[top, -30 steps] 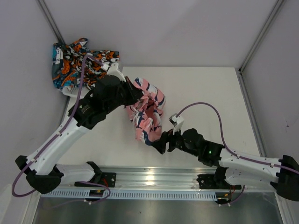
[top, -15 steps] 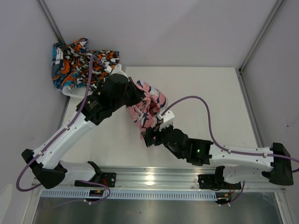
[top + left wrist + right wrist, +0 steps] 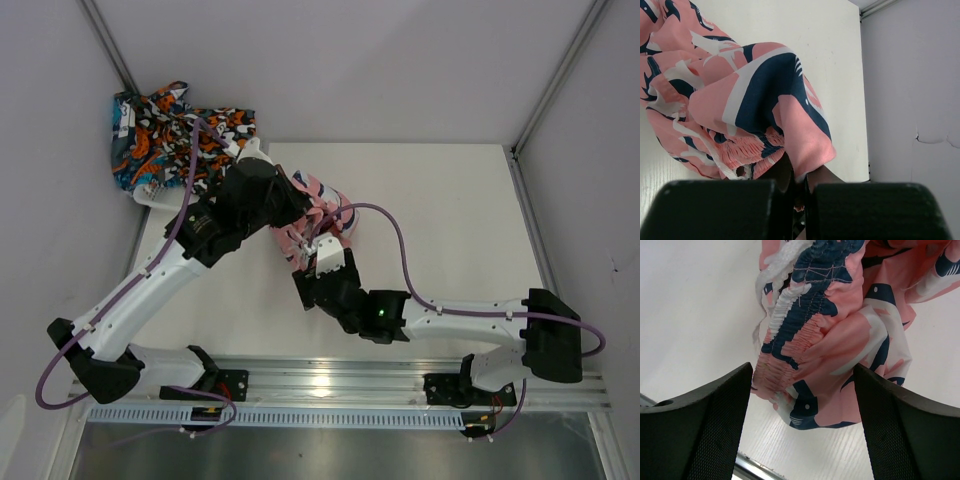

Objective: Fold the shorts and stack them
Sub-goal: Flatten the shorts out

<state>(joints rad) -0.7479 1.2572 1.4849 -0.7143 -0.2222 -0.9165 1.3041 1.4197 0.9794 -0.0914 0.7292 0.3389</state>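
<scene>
Left gripper clamped on a fold of the pink shorts, bunched just ahead of it; right gripper spread wide, the waistband between its jaws, where closing on several gathered layers at once would likely trap the crumple and spoil the fold.

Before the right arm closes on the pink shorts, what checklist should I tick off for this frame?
1. Is the left gripper shut on the pink shorts? Ok, fabric is pinched between its fingers.
2. Is the right gripper open? Ok.
3. Is the waistband within the right gripper's grasp? Cannot tell. It lines up between the fingers in the right wrist view, but depth is unclear.
4. Are the pink shorts spread flat for folding? Not ok, they are bunched.
5. Are the other shorts apart from the pink pair? Ok, they are heaped at the far left corner.
</scene>
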